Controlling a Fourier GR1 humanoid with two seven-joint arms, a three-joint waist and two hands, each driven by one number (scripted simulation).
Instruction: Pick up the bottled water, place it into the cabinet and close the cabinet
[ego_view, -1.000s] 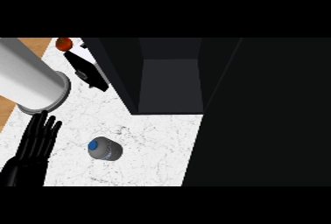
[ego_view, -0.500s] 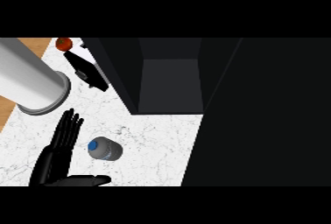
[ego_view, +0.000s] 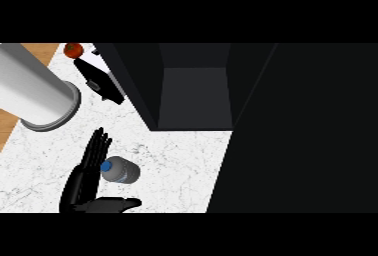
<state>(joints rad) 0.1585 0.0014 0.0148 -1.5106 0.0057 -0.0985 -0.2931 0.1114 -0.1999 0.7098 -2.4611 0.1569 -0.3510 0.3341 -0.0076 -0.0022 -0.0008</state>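
One hand (ego_view: 87, 181) shows in the head view, and it has slid rightward across the marble counter (ego_view: 173, 160) until its straight fingers lie against the left side of the bottled water (ego_view: 119, 169), thumb stretched out below it. The hand is open, nothing gripped yet. The bottle stands where it stood, seen cap-up, near the open cabinet (ego_view: 193, 95). Closing the fingers looks like the next step. Which arm this is cannot be told; the cabinet door merges into blackness at right.
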